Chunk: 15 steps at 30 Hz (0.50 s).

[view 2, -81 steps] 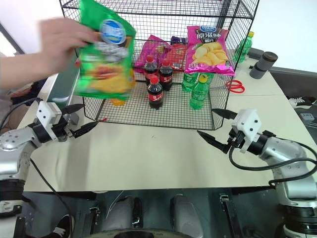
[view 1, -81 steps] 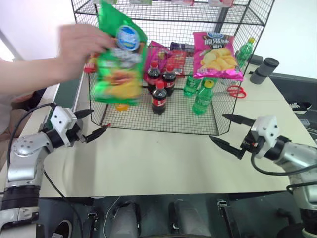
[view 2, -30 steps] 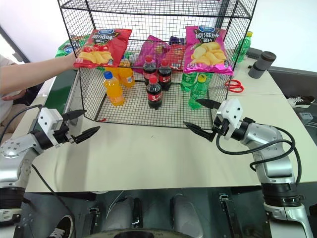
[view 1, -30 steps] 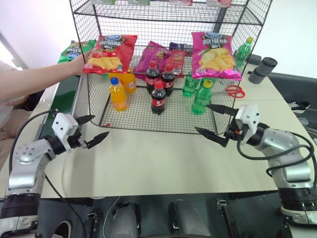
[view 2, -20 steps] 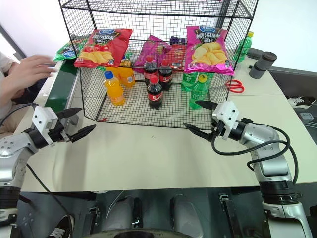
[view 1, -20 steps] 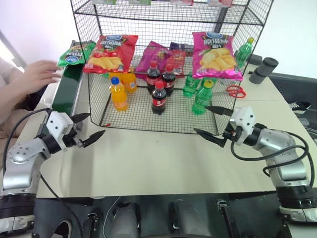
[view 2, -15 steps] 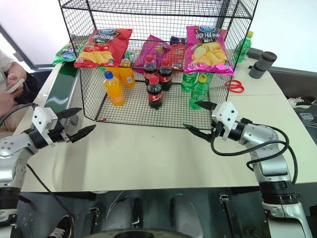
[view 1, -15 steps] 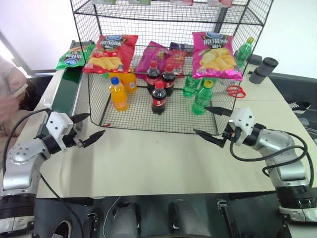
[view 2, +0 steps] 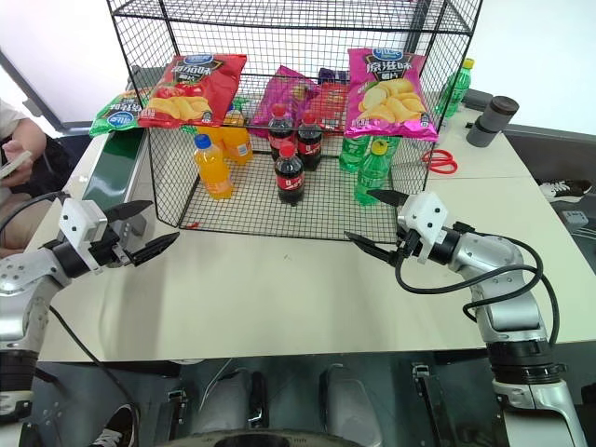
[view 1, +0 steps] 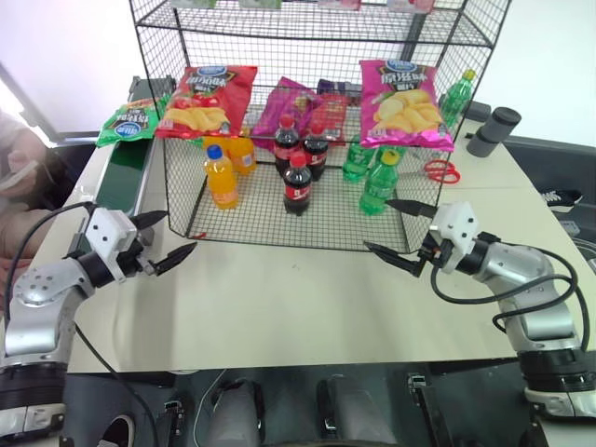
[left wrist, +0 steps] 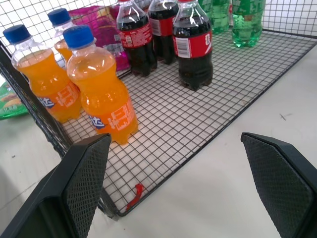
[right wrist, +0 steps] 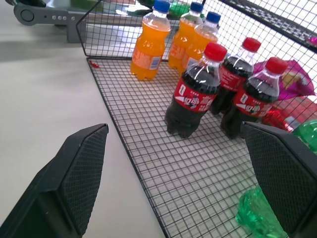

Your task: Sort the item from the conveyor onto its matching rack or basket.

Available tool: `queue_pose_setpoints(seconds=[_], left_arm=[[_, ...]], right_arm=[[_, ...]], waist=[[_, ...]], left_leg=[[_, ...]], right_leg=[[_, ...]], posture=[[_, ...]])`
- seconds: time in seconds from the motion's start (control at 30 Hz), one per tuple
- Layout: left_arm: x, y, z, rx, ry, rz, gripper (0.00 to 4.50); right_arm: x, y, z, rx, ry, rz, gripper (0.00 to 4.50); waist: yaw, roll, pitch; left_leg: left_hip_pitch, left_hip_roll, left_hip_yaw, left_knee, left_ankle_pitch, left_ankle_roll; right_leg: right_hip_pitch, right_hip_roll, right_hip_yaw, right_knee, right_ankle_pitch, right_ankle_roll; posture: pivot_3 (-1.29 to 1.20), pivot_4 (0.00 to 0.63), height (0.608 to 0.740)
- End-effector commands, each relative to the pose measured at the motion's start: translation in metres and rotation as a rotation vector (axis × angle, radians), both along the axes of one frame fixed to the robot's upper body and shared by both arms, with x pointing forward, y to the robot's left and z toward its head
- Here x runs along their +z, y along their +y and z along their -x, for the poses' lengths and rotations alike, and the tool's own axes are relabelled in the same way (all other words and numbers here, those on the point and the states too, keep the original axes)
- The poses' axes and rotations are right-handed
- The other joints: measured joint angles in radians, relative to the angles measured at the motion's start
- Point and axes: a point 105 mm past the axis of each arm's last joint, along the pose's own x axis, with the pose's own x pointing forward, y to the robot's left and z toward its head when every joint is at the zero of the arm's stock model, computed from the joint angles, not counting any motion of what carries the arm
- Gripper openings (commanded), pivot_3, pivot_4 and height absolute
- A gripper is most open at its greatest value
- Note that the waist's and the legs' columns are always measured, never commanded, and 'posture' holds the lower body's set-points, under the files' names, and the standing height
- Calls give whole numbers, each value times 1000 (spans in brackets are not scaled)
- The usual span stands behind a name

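Observation:
The item, a glossy green crisp bag (view 1: 130, 121) with a blue oval logo, lies on the far part of the conveyor (view 1: 124, 182), a dark-green belt along the table's left edge. Just right of it stands the rack (view 1: 317, 28), a tall black wire cage. My left gripper (view 1: 180, 232) hovers open and empty over the table near the rack's front left corner, well short of the bag. My right gripper (view 1: 377, 224) is open and empty too, in front of the rack's right corner. Its black fingers (right wrist: 79, 173) frame the cola bottles (right wrist: 195, 96).
A red crisp bag (view 1: 207, 98), a purple one (view 1: 298, 107) and a pink one (view 1: 405, 93) hang on the rack. Orange (left wrist: 101, 94), cola (view 1: 298, 182) and green bottles (view 1: 377, 182) stand on its floor. Red scissors (view 1: 440, 169) lie at the right. A person (view 1: 19, 172) sits at the left edge.
The person's hand has let go of the green bag and pulled back to the left. The bag has travelled along the belt towards me. Both grippers have stayed open; the right one has moved a little to the left.

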Motion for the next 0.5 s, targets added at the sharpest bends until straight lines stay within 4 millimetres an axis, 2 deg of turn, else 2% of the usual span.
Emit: queue_pose_setpoints(seconds=[0.03, 0.23, 0.4, 0.5], left_arm=[[17, 9, 4, 27, -67, -6, 4500], [18, 15, 12, 47, -60, 23, 4500], [20, 22, 18, 88, -91, -37, 4500], [21, 31, 27, 152, -110, -71, 4500]], right_arm=[[8, 6, 5, 66, 50, -80, 4452], [11, 11, 1, 75, 34, -68, 4452], [9, 17, 2, 105, 58, -69, 4452], [10, 27, 7, 175, 172, -178, 4452]], waist=[[0, 0, 0], [0, 0, 0], [0, 0, 0], [-1, 0, 0]], left_leg=[[0, 0, 0, 0, 0, 0], [0, 0, 0, 0, 0, 0], [0, 0, 0, 0, 0, 0], [0, 0, 0, 0, 0, 0]], right_leg=[[0, 0, 0, 0, 0, 0], [0, 0, 0, 0, 0, 0], [0, 0, 0, 0, 0, 0], [0, 0, 0, 0, 0, 0]], posture=[[0, 150, 740], [0, 150, 740], [0, 150, 740], [0, 150, 740]])
